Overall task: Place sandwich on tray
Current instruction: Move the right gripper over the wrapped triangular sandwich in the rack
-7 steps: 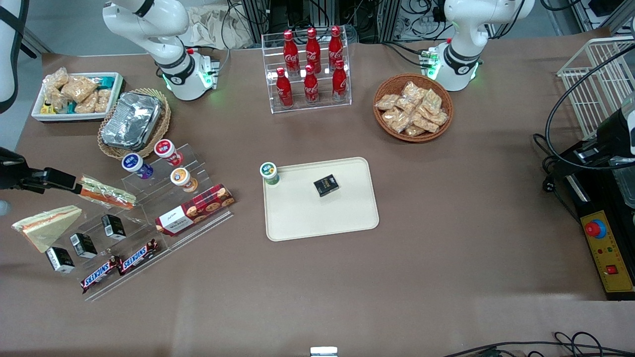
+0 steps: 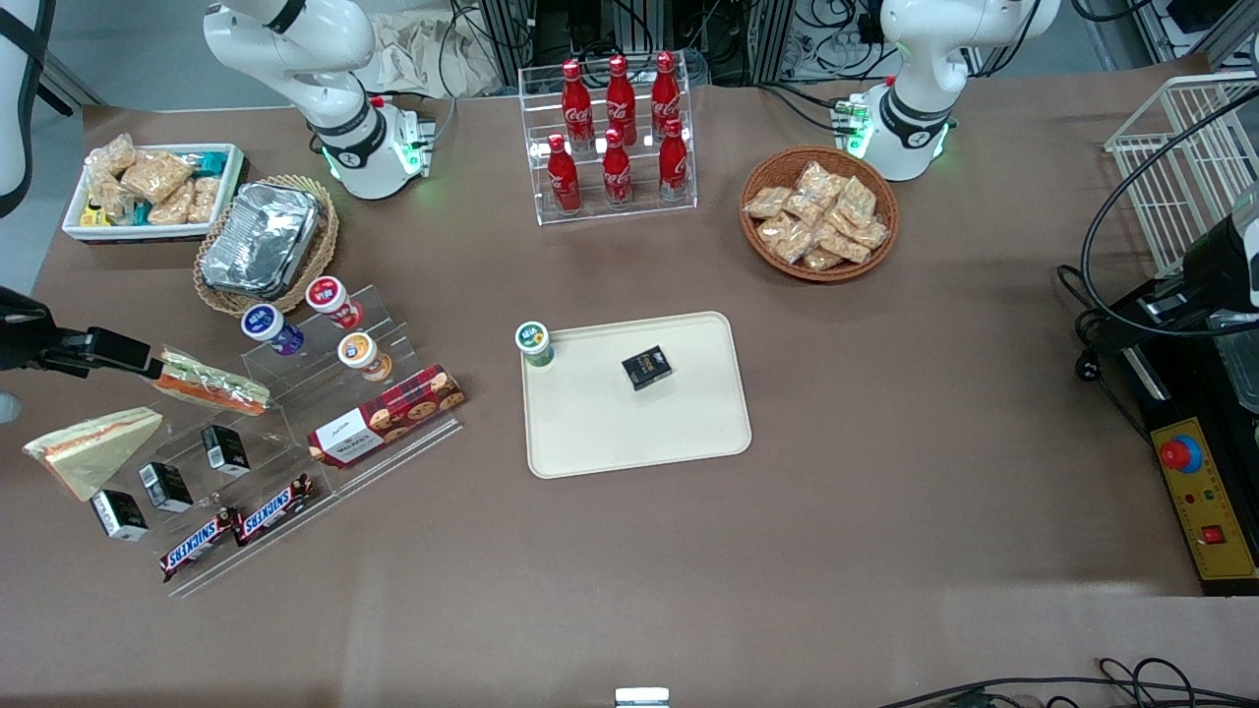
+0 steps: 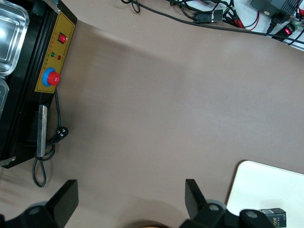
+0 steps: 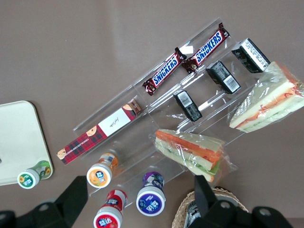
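Our fingers (image 4: pixel 83 199) stand spread wide and grasp nothing, one dark finger on each side of the cluster of small round-lidded cups (image 4: pixel 151 199). The gripper (image 4: pixel 137 209) hangs above the working arm's end of the table (image 2: pixel 885 393); in the front view we see only its dark body at the frame edge, so its exact height is hard for us to judge. Below it lies the clear acrylic stepped stand (image 2: pixel 295 433) carrying the cups, a red tartan biscuit box (image 2: pixel 386 415), three small black boxes (image 2: pixel 165 486) and two Snickers bars (image 2: pixel 236 527). The longer narrow wrapped sandwich (image 2: pixel 209 382) rests on the stand's upper step. The sandwich (image 2: pixel 93 447), a clear-wrapped wedge with pale bread faces, lies on the stand at the working arm's end, nearer the front camera than the narrow one, and untouched by us. The tray (image 2: pixel 639 433) sits well apart from it near the table's middle, holding a small black box (image 2: pixel 646 367), with a green-lidded cup (image 2: pixel 533 343) at its corner. Farther from the camera stand a foil container in a wicker basket (image 2: pixel 264 241), a white bin of snack packets (image 2: pixel 152 192) and a rack of red cola bottles (image 2: pixel 615 138).
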Robot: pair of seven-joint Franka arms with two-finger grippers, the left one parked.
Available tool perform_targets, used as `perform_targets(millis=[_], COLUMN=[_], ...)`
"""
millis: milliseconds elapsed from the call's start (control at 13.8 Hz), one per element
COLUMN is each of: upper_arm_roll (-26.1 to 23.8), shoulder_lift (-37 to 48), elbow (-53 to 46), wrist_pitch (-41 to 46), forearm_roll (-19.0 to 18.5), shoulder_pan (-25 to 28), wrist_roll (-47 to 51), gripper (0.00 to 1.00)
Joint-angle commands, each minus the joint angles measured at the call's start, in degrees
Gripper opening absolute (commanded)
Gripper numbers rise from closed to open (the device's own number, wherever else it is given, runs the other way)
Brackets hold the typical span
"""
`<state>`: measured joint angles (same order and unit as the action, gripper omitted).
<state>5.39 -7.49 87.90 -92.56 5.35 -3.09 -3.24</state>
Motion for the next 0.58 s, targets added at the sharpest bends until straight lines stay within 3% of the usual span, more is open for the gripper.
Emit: perform_targets(millis=[0,145,363,508], upper_arm_roll=[0.3,0.8,1.3,1.4], shoulder_lift=[0.3,0.0,-0.2,-0.5], elbow=[-0.7,-1.4,-1.7,-1.7], wrist_pitch=[0.5,0.6,0.5,-2.3], forearm_roll=[0.7,0.2,-5.6,-6.8], shoulder_pan=[-0.1,-0.9,-2.2,-4.4], wrist_roll=[1.6,5.7,9.3,8.9], gripper=[1.0,1.0,1.0,1.0])
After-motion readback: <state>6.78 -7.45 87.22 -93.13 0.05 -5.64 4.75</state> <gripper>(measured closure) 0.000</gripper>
